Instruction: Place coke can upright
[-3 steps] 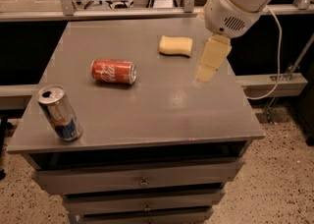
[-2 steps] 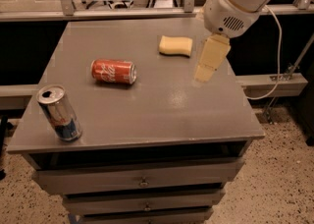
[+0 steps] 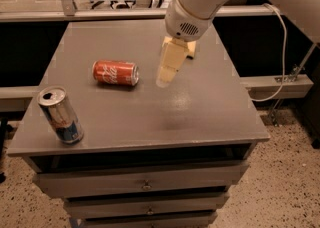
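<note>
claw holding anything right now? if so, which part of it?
Nothing is held. The claw hangs over the table beside the coke can, apart from it. The coke can lies on its side with nothing touching it.

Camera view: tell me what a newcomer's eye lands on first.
The big white arm dominates, its pincer hanging above the middle of the grey table, just right of the red coke can, which lies on its side. A silver-and-blue can stands upright near the front-left corner.
</note>
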Robot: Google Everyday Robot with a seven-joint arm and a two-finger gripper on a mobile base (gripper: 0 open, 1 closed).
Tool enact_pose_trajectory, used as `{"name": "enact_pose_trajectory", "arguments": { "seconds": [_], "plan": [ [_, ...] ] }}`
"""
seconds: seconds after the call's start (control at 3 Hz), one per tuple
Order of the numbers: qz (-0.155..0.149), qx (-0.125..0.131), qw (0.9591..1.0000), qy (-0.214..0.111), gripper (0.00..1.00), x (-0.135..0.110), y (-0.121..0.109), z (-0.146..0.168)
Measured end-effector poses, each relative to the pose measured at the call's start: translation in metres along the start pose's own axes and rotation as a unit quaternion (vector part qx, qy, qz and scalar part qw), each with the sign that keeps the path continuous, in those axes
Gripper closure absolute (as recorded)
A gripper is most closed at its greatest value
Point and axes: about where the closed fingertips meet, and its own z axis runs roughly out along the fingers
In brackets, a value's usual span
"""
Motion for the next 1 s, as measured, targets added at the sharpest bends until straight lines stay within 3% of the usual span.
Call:
{"name": "enact_pose_trajectory", "arguments": {
  "seconds": [1.0],
  "plan": [
    [0.000,-0.043,0.9987,-0.027,0.00,-0.092,-0.021,0.093]
  ]
}}
